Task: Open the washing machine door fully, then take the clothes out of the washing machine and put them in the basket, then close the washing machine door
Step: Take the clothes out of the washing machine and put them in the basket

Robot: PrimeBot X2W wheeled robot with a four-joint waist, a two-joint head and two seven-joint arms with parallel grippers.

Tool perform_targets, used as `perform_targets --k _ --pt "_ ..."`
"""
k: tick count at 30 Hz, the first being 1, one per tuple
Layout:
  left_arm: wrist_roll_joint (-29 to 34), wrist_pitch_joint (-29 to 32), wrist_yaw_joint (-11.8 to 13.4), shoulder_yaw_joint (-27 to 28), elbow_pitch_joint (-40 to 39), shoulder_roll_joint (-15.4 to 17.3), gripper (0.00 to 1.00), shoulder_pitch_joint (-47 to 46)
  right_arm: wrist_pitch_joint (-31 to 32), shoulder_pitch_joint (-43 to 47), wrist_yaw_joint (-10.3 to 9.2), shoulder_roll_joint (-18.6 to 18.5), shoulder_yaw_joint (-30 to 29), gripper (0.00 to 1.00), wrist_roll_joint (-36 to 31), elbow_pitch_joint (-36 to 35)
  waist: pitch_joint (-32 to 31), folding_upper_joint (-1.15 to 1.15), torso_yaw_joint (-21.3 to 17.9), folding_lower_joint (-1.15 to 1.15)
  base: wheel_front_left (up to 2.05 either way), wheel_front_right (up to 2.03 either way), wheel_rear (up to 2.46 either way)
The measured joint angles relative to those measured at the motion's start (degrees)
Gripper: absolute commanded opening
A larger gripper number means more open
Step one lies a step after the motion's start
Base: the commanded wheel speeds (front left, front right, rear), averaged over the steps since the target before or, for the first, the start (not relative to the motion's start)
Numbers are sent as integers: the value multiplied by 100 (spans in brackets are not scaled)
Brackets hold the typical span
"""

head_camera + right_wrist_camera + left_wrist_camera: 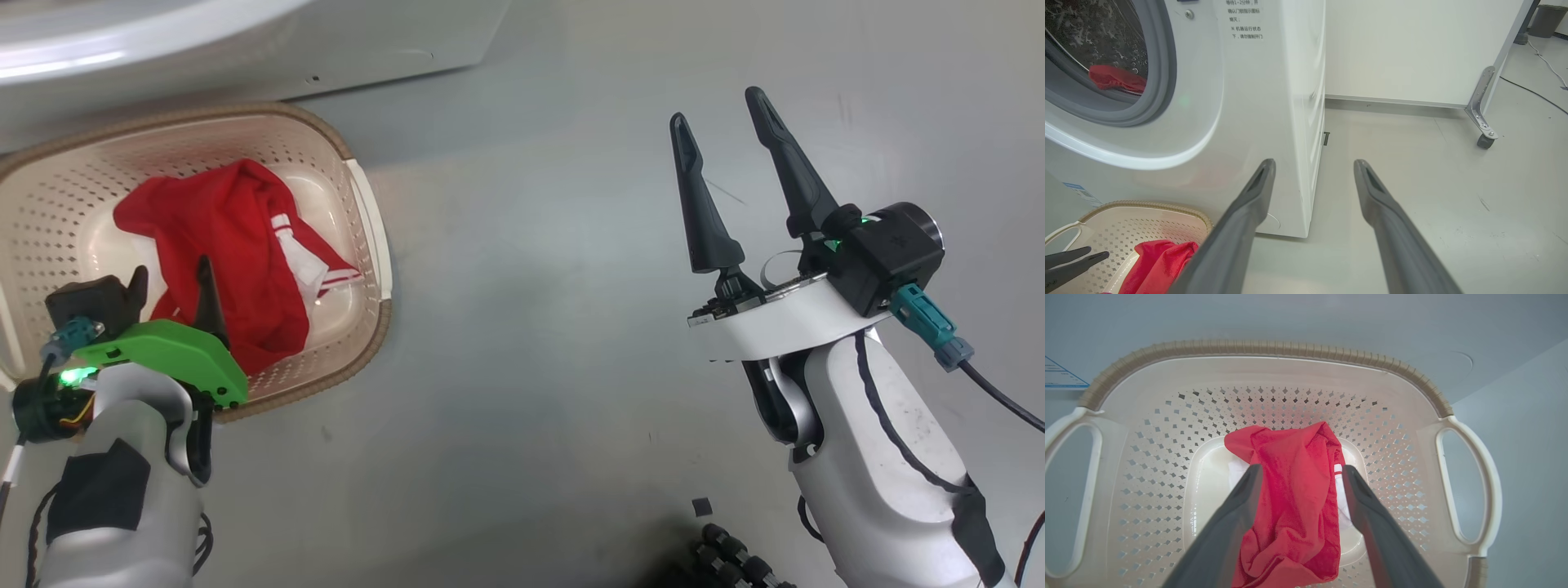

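Now the left end effector (1300,470) stands open over the clothes (1294,506) lying in the basket (1265,348); the right end effector (717,110) is open above the floor (531,343); another red piece (1116,77) lies inside the washing machine (1257,106).

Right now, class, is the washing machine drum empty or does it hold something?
Not empty: a red garment lies inside the drum, behind the grey ring.
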Motion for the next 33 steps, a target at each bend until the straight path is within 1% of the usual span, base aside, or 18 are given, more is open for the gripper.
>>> perform_targets --k 7,12,14,18,22,25,26,33 --pt "108 -231 -77 -88 33 -105 100 37 0 34 4 -1 -87 100 -7 237 -417 0 126 0 0 0 0" --pt "210 -314 -101 -219 -145 -209 100 136 0 170 7 -2 -218 100 -121 438 -765 0 260 0 0 0 0" --pt "214 -325 -149 -229 -253 -224 100 176 0 244 8 -2 -275 100 -132 497 -911 0 321 0 0 0 0" --pt "264 -333 -218 -304 -546 -255 100 232 0 387 9 -7 -378 100 -162 630 -1217 0 454 0 0 0 0" --pt "390 -349 -222 -371 -814 -282 100 331 0 541 10 -25 -460 100 -162 754 -1530 0 591 0 0 0 0" --pt "489 -348 -222 -376 -1139 -282 100 446 0 659 60 -46 -513 100 -162 854 -1771 0 691 0 0 0 0" --pt "559 -348 -220 -375 -1366 -282 100 505 0 750 62 -46 -544 100 -162 900 -1933 0 754 0 0 0 0" --pt "669 -349 -190 -388 -1906 -282 100 950 0 1094 70 -60 -641 100 -160 1091 -2500 0 956 0 0 0 0"
